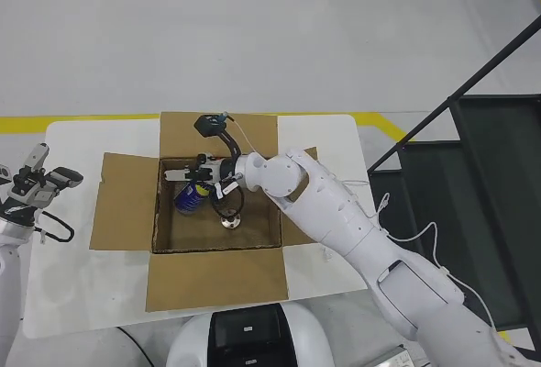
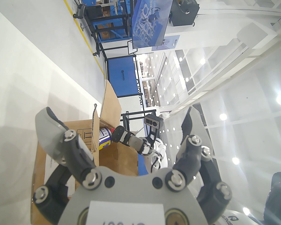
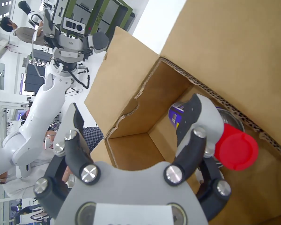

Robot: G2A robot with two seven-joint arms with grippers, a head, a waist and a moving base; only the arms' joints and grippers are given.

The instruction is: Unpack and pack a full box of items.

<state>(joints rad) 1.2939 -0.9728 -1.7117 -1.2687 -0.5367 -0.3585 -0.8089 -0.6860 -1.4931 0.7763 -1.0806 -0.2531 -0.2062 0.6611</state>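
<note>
An open cardboard box [image 1: 124,204] sits mid-bench [image 1: 78,284], its four flaps folded out. The right arm comes in from 4 o'clock and holds the right gripper [image 1: 203,172] inside the box, toward the 10 o'clock corner.

In the right wrist view, the right gripper [image 3: 134,105] has its fingers [image 3: 197,111] spread wide apart. One finger stands just in front of a blue spray can [image 3: 174,115] with a red cap [image 3: 235,149]; whether it touches the can cannot be told.

The spray can [image 1: 190,195] stands tilted in the box by the 9 o'clock wall. A small silvery round item [image 1: 229,220] lies at 4 o'clock from it.

The left gripper [image 1: 52,168] hangs over the bench's 9 o'clock edge, well apart from the box. Its fingers [image 2: 49,129] are also apart, with nothing between them.
</note>
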